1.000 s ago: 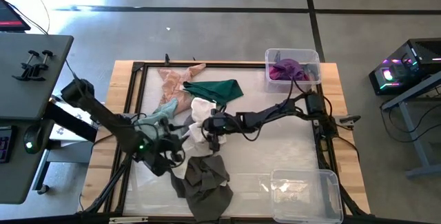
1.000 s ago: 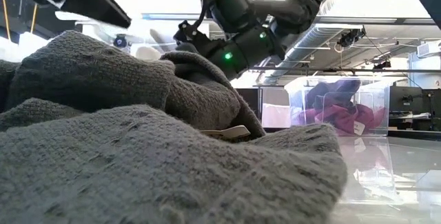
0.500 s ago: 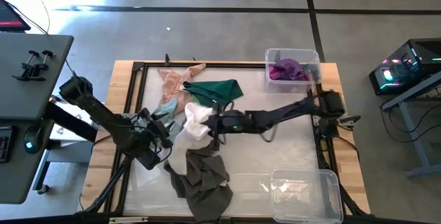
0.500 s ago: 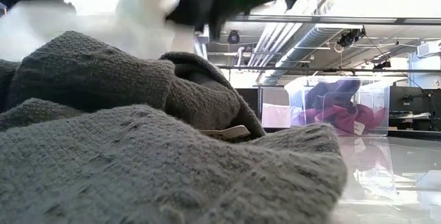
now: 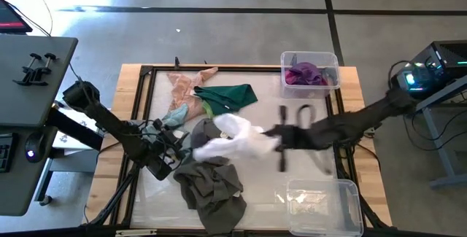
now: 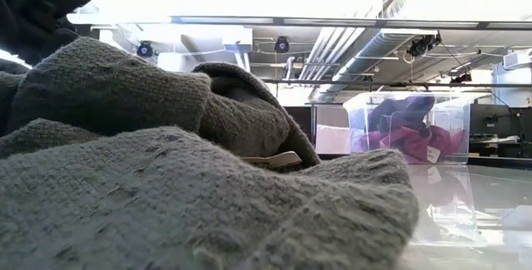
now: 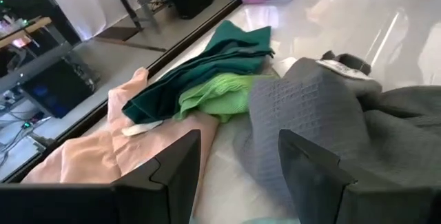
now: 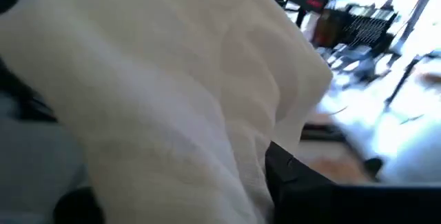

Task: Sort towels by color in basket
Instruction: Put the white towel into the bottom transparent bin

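My right gripper (image 5: 278, 136) is shut on a white towel (image 5: 235, 139) over the table's middle, blurred by motion. The white towel (image 8: 172, 93) fills the right wrist view. My left gripper (image 7: 238, 172) stands open at the left of the pile, with nothing between its fingers. Before it a dark grey towel (image 7: 310, 107) lies heaped. The dark grey towel (image 5: 211, 182) spreads toward the near edge. Dark green (image 5: 232, 95), lime green (image 5: 211, 109), peach-pink (image 5: 186, 84) and pale mint (image 5: 175, 115) towels lie on the table farther back. My right gripper holds the white towel by its right end (image 5: 267, 136); the cloth itself covers the place of contact in the wrist view, beside one dark finger (image 8: 296, 182). The towel trails out toward the table's left. Whether its left end (image 5: 204, 149) rests on the dark grey towel, I cannot tell.
A clear bin (image 5: 330, 65) with magenta towels (image 5: 305, 74) stands at the far right corner, also in the low view (image 6: 407, 129). A second clear bin (image 5: 322, 206) stands at the near right. A black frame (image 5: 219, 68) borders the table.
My right gripper has shut on the white towel at the pile and moved fast toward the table's right edge, drawing the towel off the pile and stretching it out behind it. The dark grey towel now shows uncovered where the white one lay.
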Motion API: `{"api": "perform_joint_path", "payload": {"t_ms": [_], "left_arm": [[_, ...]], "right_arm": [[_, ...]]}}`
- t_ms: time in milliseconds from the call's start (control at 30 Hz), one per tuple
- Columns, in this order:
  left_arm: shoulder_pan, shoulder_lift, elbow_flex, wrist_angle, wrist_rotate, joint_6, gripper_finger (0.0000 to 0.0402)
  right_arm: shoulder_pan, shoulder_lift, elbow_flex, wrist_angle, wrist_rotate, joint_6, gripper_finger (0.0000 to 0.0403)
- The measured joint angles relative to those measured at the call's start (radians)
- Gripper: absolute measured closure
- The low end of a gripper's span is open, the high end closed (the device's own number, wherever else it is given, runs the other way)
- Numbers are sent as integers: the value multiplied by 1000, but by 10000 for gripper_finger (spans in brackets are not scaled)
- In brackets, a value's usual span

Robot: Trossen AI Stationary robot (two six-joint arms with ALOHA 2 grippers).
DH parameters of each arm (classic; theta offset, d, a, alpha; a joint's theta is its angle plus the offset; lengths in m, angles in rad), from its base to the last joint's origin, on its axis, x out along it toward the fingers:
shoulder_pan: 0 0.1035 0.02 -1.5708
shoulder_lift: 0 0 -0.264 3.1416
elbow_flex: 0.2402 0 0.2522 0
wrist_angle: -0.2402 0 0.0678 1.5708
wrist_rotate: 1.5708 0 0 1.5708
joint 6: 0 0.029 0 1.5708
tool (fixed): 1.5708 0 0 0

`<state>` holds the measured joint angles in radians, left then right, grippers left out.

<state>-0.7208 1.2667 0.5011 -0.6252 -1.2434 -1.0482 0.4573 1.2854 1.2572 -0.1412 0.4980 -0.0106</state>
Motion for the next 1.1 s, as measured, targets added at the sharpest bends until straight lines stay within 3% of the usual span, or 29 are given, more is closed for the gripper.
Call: {"api": "perform_joint_path", "payload": {"t_ms": [67, 233, 400, 567, 800, 933, 1100], "left_arm": [[0, 0, 0, 25, -1, 39, 218], [0, 0, 0, 78, -11, 114, 218], [1, 0, 0, 108, -60, 163, 218], [17, 0, 0, 107, -97, 171, 218], [35, 0, 0, 107, -103, 188, 218], [35, 0, 0, 115, -103, 186, 218], [35, 0, 0, 120, -103, 198, 218]], "right_arm": [[50, -76, 0, -84, -6, 132, 394], [177, -231, 1, -343, -229, 489, 396], [344, -270, 1, -546, -111, 867, 396], [481, -212, 1, -739, -96, 1288, 397], [583, -86, 1, -889, -242, 1797, 397], [574, 18, 1, -893, -425, 1958, 397], [572, 152, 1, -885, -691, 2018, 393]]}}
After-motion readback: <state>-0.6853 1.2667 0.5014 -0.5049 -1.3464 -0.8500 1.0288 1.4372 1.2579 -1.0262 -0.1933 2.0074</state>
